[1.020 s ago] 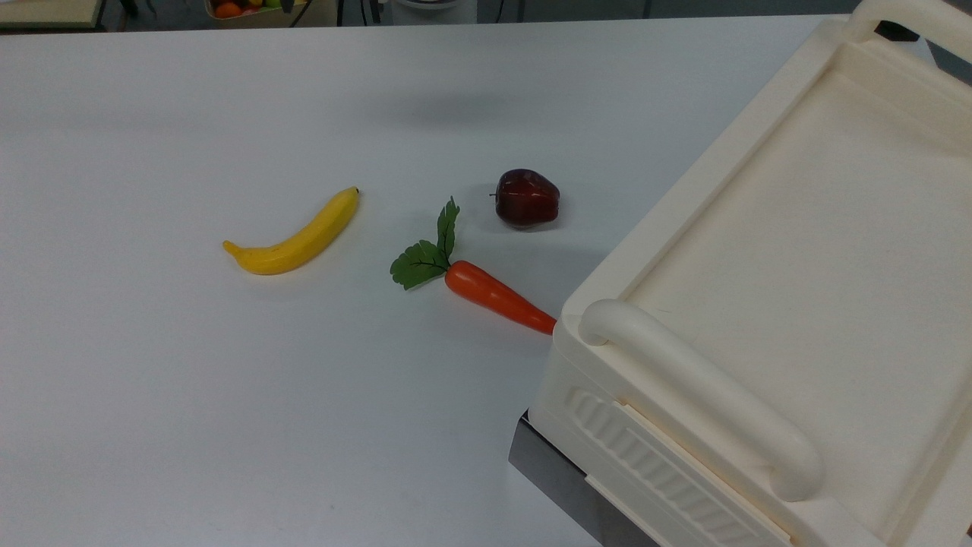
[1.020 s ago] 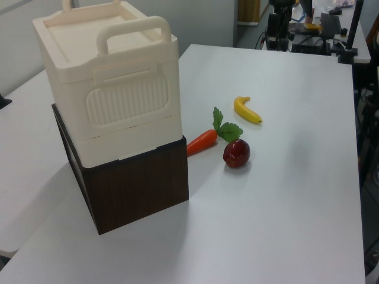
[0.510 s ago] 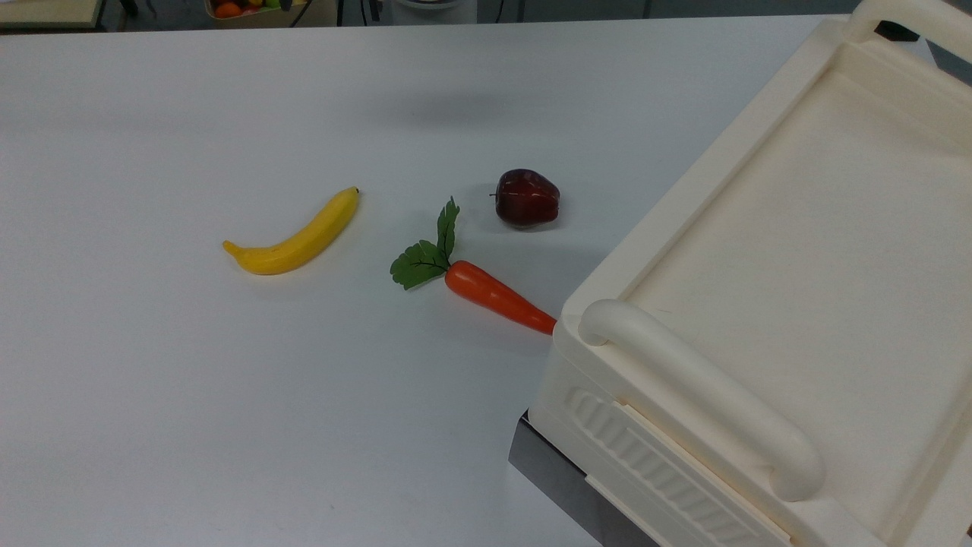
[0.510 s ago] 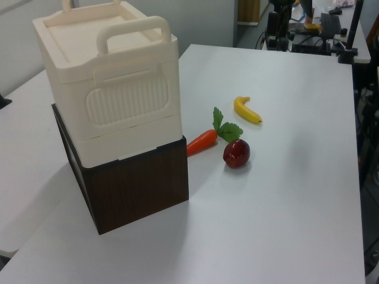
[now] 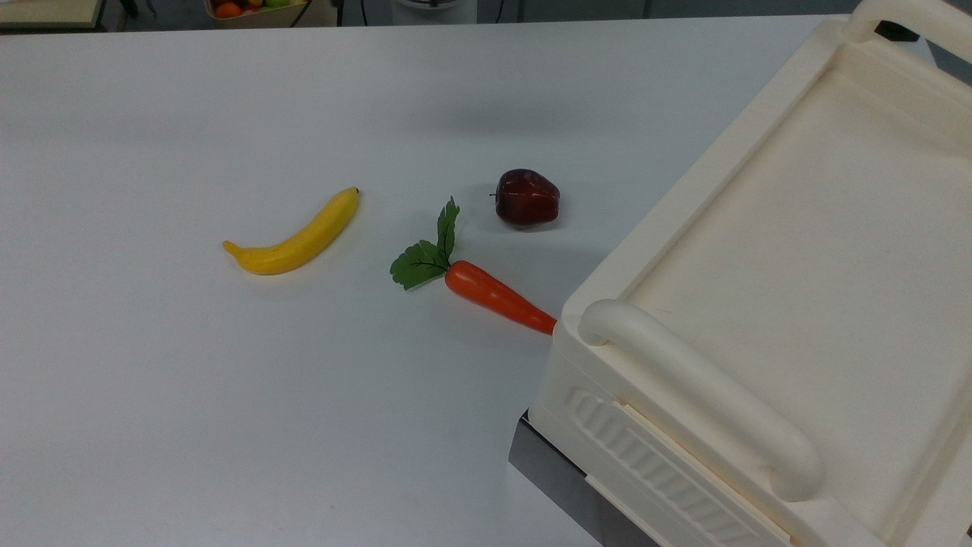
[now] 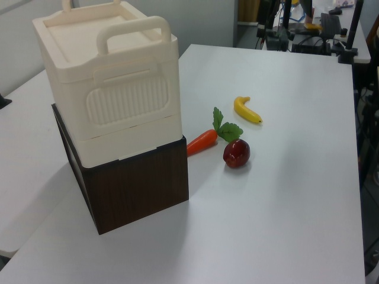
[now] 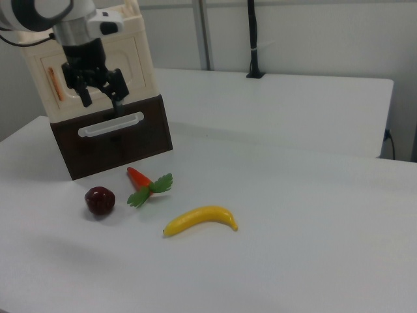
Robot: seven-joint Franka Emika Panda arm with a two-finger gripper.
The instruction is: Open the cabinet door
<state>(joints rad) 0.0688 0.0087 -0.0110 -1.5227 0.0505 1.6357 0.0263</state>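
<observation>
In the right view a yellow banana (image 7: 201,220) lies nearest on the white table (image 7: 313,215), with a carrot (image 7: 144,183) and a dark red apple (image 7: 99,200) beyond it toward the right view's left. Behind them, near the table's far left corner in the right view, a dark brown box (image 7: 111,134) carries a cream cabinet (image 7: 124,59). The cabinet door (image 7: 98,65), with its copper-brown strip handle (image 7: 57,83) at the right view's left edge, sits shut, and the gripper (image 7: 100,92) hangs well away from it, fingers spread apart and holding nothing.
</observation>
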